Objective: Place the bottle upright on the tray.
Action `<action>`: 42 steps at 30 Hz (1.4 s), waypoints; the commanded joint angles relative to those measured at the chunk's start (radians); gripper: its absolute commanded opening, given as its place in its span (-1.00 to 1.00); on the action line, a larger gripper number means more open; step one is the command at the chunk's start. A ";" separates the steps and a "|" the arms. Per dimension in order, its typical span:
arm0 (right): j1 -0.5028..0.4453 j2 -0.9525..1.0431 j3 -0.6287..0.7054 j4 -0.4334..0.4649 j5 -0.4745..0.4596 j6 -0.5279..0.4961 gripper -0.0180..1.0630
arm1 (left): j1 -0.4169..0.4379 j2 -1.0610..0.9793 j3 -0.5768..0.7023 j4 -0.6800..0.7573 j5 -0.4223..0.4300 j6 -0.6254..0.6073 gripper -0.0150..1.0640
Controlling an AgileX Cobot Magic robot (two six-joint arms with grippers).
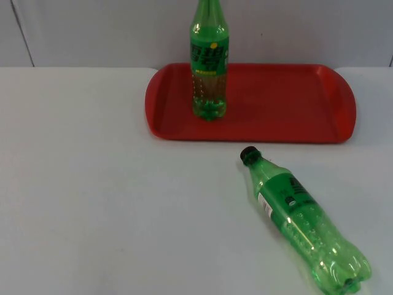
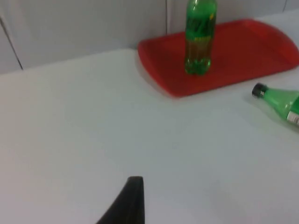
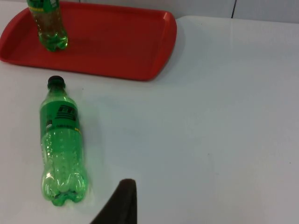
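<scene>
A red tray lies at the back of the white table. On its left part a green bottle stands upright. A second green bottle lies on its side on the table in front of the tray, its black cap pointing toward the tray. My left gripper hovers over the table's left side, far from the tray and the lying bottle. My right gripper hangs high above the table, apart from the lying bottle. Neither gripper holds anything.
The grey partition wall rises right behind the tray. The tray's right part is bare red surface. Bare white table stretches to the left of both bottles.
</scene>
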 commanded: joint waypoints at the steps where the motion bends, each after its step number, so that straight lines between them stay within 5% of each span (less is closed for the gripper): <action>1: -0.006 -0.003 0.006 -0.002 -0.008 -0.008 0.98 | 0.001 -0.004 0.033 0.002 0.009 0.002 0.90; 42: -0.006 -0.003 0.006 -0.002 -0.008 -0.008 0.98 | 0.001 -0.004 0.054 -0.073 0.029 0.082 0.90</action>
